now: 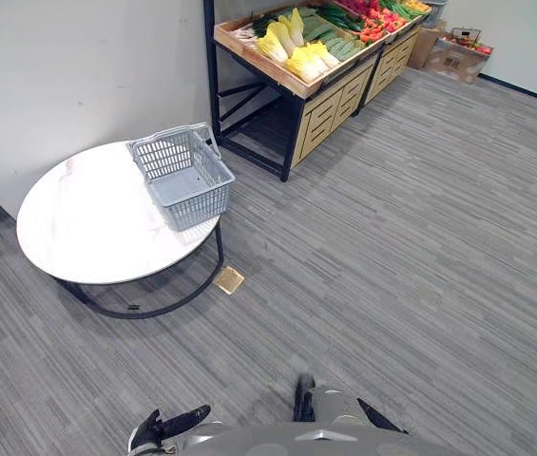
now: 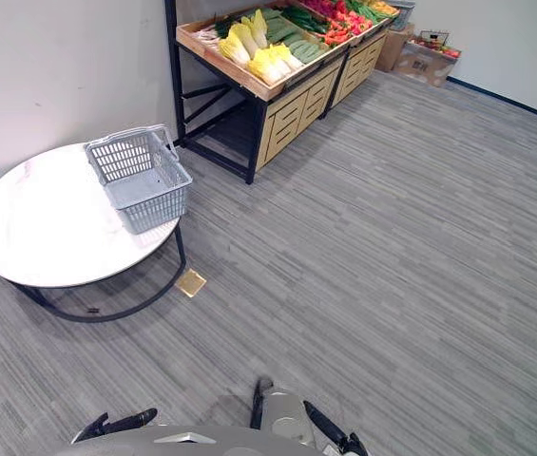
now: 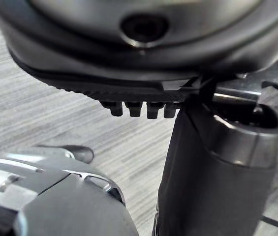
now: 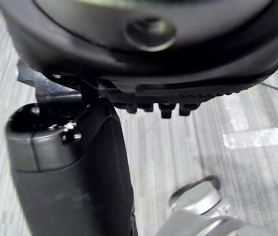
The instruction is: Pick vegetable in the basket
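Observation:
A grey plastic basket (image 1: pixel 197 195) stands empty at the right edge of a round white table (image 1: pixel 87 223), far ahead on my left. Behind it a wooden shelf (image 1: pixel 320 104) carries the vegetables: pale yellow cabbages (image 1: pixel 297 47), green cucumbers (image 1: pixel 333 36) and red peppers (image 1: pixel 377 24). My left hand (image 1: pixel 168 425) hangs low beside me with its fingers (image 3: pixel 136 109) straight and nothing in it. My right hand (image 2: pixel 333 436) hangs low on the other side, its fingers (image 4: pixel 166 109) relaxed and holding nothing. Both hands are far from the basket and the shelf.
Grey carpet floor stretches between me and the shelf. A small tan square (image 1: pixel 229 279) lies on the floor by the table's black frame. Cardboard boxes (image 1: pixel 458 57) sit at the shelf's far end near the back wall. A white wall runs behind the table.

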### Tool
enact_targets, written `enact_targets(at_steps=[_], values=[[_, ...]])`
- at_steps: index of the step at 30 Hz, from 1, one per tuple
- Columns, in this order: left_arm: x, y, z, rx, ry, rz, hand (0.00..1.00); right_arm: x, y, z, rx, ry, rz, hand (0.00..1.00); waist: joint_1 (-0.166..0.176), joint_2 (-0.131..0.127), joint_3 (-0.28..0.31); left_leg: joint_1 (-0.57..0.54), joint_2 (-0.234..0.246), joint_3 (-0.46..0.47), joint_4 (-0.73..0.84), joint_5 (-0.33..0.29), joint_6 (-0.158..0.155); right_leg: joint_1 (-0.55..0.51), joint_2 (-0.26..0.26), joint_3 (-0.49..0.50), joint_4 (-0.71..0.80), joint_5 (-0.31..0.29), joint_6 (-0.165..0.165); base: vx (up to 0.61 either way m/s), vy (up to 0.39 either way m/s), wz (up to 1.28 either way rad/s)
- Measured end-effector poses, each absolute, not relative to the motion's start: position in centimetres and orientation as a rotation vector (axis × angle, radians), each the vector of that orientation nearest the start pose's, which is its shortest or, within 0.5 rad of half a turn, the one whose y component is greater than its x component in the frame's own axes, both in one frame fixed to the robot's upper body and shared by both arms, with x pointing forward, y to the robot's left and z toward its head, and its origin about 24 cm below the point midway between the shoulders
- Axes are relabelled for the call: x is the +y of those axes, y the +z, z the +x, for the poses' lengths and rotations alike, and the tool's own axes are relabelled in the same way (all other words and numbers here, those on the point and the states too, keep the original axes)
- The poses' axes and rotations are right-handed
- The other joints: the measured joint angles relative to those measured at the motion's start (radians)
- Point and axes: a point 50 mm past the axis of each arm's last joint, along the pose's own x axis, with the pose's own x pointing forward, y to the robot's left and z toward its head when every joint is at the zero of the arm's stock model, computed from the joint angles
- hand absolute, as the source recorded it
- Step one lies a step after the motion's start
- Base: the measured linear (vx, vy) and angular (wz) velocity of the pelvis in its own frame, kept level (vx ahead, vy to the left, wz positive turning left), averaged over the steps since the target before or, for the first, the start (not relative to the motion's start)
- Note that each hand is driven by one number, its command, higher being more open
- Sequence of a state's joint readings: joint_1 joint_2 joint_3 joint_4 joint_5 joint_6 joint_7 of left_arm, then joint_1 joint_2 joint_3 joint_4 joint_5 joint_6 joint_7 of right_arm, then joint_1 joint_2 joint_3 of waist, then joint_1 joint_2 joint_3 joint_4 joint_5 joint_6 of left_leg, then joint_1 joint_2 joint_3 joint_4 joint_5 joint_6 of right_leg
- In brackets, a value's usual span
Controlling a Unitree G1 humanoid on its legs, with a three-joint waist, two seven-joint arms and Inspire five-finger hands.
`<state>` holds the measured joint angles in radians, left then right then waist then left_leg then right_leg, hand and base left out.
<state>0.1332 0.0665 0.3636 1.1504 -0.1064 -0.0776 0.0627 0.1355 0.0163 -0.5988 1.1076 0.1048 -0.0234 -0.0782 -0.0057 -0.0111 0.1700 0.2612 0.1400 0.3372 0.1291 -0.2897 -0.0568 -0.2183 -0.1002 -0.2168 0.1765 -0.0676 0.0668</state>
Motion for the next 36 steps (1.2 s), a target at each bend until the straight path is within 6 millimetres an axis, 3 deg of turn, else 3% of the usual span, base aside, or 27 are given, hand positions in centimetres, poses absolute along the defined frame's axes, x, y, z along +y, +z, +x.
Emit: enact_targets(at_steps=[1,2,3,6,8,10,11,13,14,15,16,17,18,20,22,23,24,25,27,29,30,33,36], values=[[22.0,-16.8,4.7,1.159,0.542,-0.19,1.0,-21.0,-17.1,3.4,1.174,-0.728,0.372,1.0,-0.001,-0.001,0.0,0.012,0.006,-0.004,0.0,-0.013,-0.017,0.0,0.002,0.005,-0.032,0.025,0.003,0.47,-0.266,0.24],[22.0,-16.8,4.7,1.156,0.556,-0.204,1.0,-20.7,-17.2,2.5,1.191,-0.737,0.381,1.0,0.0,-0.002,0.001,0.044,0.017,-0.018,-0.002,-0.039,-0.053,0.011,0.003,0.023,-0.053,0.128,0.006,0.54,-0.313,0.34],[21.3,-17.0,4.7,1.16,0.558,-0.229,1.0,-21.3,-17.1,1.9,1.196,-0.757,0.373,1.0,-0.005,0.022,-0.001,0.072,0.043,-0.025,-0.017,-0.039,-0.072,-0.001,0.026,0.024,0.017,0.179,-0.018,0.55,-0.314,0.33],[19.8,-17.0,5.9,1.122,0.557,-0.295,1.0,-22.2,-16.8,2.2,1.168,-0.772,0.356,1.0,-0.003,0.071,-0.001,0.096,0.084,-0.058,-0.035,0.023,-0.086,-0.066,0.026,-0.011,0.258,0.01,-0.047,0.61,-0.31,0.28],[19.6,-16.9,6.3,1.108,0.545,-0.291,1.0,-22.2,-16.7,2.5,1.158,-0.763,0.351,1.0,-0.005,0.072,-0.006,0.116,0.091,-0.072,-0.047,0.056,-0.085,-0.075,0.015,-0.013,0.347,-0.056,-0.051,0.38,-0.137,0.41],[19.4,-16.6,7.4,1.076,0.526,-0.278,1.0,-21.9,-16.7,3.2,1.138,-0.746,0.357,1.0,-0.03,0.049,-0.023,0.083,0.102,-0.144,0.027,0.057,-0.09,-0.089,-0.004,-0.002,0.45,-0.185,-0.036,0.42,-0.171,0.65],[19.2,-16.7,7.6,1.077,0.522,-0.285,1.0,-22.0,-16.6,3.2,1.136,-0.745,0.357,1.0,-0.028,0.051,-0.028,0.067,0.112,-0.162,0.06,0.054,-0.095,-0.086,-0.004,-0.006,0.455,-0.207,-0.038,0.37,-0.172,0.38],[18.5,-16.6,8.0,1.068,0.509,-0.305,1.0,-22.3,-16.5,3.3,1.125,-0.759,0.36,1.0,-0.028,0.069,-0.047,-0.039,0.159,-0.241,0.282,0.073,-0.1,-0.031,0.017,-0.044,0.43,-0.25,-0.051,0.4,-0.187,0.31],[18.6,-16.6,8.2,1.06,0.509,-0.303,1.0,-22.3,-16.5,3.2,1.126,-0.759,0.36,1.0,-0.028,0.07,-0.046,-0.07,0.168,-0.261,0.362,0.1,-0.106,-0.006,0.021,-0.052,0.418,-0.258,-0.056,0.36,-0.177,0.21],[19.0,-16.4,8.6,1.039,0.516,-0.3,1.0,-22.4,-16.5,3.1,1.132,-0.762,0.354,1.0,-0.025,0.068,-0.04,-0.136,0.182,-0.292,0.533,0.195,-0.121,0.056,0.031,-0.059,0.381,-0.264,-0.062,0.34,-0.172,0.06],[19.1,-16.3,8.6,1.033,0.52,-0.301,1.0,-22.4,-16.6,3.1,1.137,-0.762,0.351,1.0,-0.021,0.062,-0.036,-0.168,0.189,-0.292,0.621,0.206,-0.123,0.088,0.033,-0.061,0.357,-0.263,-0.063,0.34,-0.148,-0.05],[19.2,-16.2,8.8,1.019,0.528,-0.312,1.0,-22.4,-16.6,3.1,1.143,-0.759,0.339,1.0,-0.019,0.061,-0.036,-0.219,0.201,-0.257,0.771,0.19,-0.102,0.158,0.033,-0.058,0.309,-0.262,-0.062,0.34,-0.129,-0.09],[19.4,-16.2,8.8,1.014,0.542,-0.319,1.0,-22.3,-16.7,2.9,1.163,-0.747,0.329,1.0,-0.022,0.058,-0.034,-0.255,0.216,-0.187,0.859,0.159,-0.051,0.24,0.029,-0.056,0.252,-0.255,-0.05,0.27,-0.074,-0.07],[19.9,-16.0,9.0,0.995,0.55,-0.301,1.0,-22.2,-16.9,2.9,1.186,-0.715,0.31,1.0,-0.02,0.043,-0.028,-0.308,0.224,-0.071,0.887,0.106,0.014,0.341,0.002,-0.056,0.178,-0.243,-0.03,0.33,0.012,0.06],[20.2,-15.8,9.3,0.97,0.544,-0.28,1.0,-22.0,-17.0,3.1,1.199,-0.703,0.306,1.0,-0.01,0.029,-0.013,-0.374,0.209,0.036,0.822,0.046,0.02,0.417,-0.039,-0.062,0.143,-0.235,-0.014,0.35,0.134,0.17],[20.3,-15.8,9.4,0.964,0.537,-0.281,1.0,-21.9,-17.0,2.9,1.211,-0.7,0.303,1.0,-0.006,0.024,-0.008,-0.426,0.169,0.075,0.709,0.043,0.028,0.451,-0.064,-0.077,0.134,-0.231,-0.006,0.29,0.201,0.45],[20.0,-15.8,9.6,0.966,0.511,-0.27,1.0,-22.3,-17.0,2.7,1.216,-0.703,0.293,1.0,-0.007,0.04,-0.001,-0.457,0.113,0.093,0.477,0.167,0.052,0.469,-0.054,-0.084,0.144,-0.229,0.014,0.29,0.223,0.59],[19.4,-15.9,9.7,0.972,0.486,-0.265,1.0,-22.9,-16.9,2.7,1.216,-0.702,0.283,1.0,-0.003,0.063,0.0,-0.463,0.096,0.1,0.402,0.186,0.096,0.472,-0.046,-0.07,0.149,-0.248,0.031,0.29,0.213,0.93],[20.9,-15.2,11.3,0.929,0.479,-0.229,1.0,-21.0,-17.3,3.7,1.237,-0.64,0.302,1.0,0.008,-0.016,0.024,-0.464,-0.006,0.082,0.324,0.189,0.112,0.491,-0.077,0.027,0.075,-0.274,0.019,0.23,0.172,0.94],[21.4,-15.1,11.5,0.922,0.494,-0.23,1.0,-20.6,-17.2,4.7,1.219,-0.616,0.305,1.0,0.012,-0.036,0.035,-0.464,-0.049,0.069,0.277,0.212,0.115,0.499,-0.069,0.036,0.001,-0.268,0.025,0.13,0.079,0.54],[21.2,-15.2,11.4,0.931,0.497,-0.246,1.0,-20.8,-17.2,5.1,1.21,-0.601,0.281,1.0,0.011,-0.031,0.04,-0.46,-0.07,0.059,0.252,0.22,0.118,0.519,-0.072,0.034,-0.041,-0.232,0.042,0.12,0.064,0.39],[21.0,-15.6,10.7,0.961,0.501,-0.253,1.0,-21.7,-16.9,5.4,1.19,-0.608,0.256,1.0,0.028,0.004,0.051,-0.419,-0.073,0.092,0.194,0.233,0.113,0.535,-0.074,0.071,-0.089,-0.172,0.04,0.06,0.053,-0.21],[21.2,-15.9,9.7,1.005,0.512,-0.252,1.0,-21.9,-16.9,5.3,1.191,-0.62,0.258,1.0,0.022,0.007,0.044,-0.371,-0.078,0.129,0.127,0.23,0.101,0.524,-0.09,0.114,-0.083,-0.149,0.031,0.02,0.041,-0.51]])
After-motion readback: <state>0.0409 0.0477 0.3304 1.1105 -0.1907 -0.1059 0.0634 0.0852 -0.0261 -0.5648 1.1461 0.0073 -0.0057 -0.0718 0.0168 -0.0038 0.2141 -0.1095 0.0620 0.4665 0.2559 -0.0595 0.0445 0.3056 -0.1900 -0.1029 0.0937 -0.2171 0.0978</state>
